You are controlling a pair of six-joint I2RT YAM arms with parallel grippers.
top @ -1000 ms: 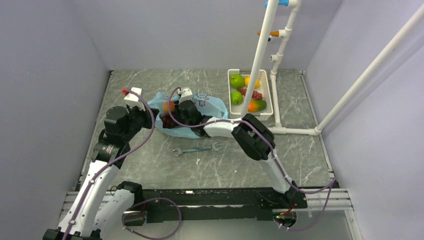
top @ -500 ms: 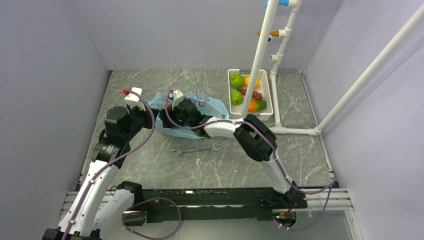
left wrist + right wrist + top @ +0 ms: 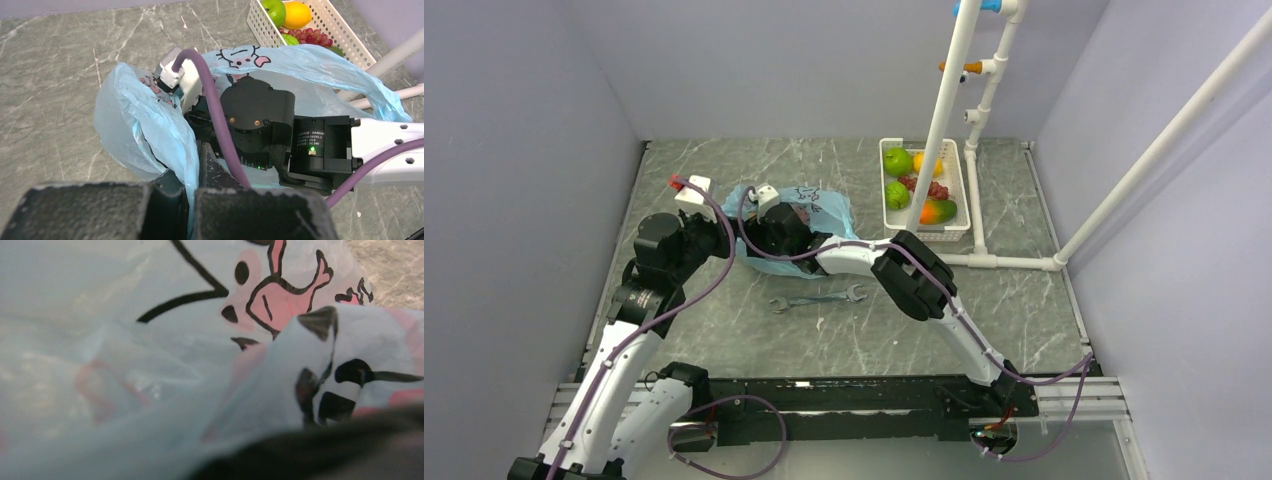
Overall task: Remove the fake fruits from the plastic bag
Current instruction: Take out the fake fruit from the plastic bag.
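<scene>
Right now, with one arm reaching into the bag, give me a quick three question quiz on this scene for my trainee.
1. True or false: the left tool is shut on the plastic bag edge.
2. What lies on the table on the robot's side of the bag? A) wrench B) spoon C) cup
3. Fill in: in the top view the white basket stands to the bag's ____.
Key: 1 true; 2 A; 3 right.
</scene>
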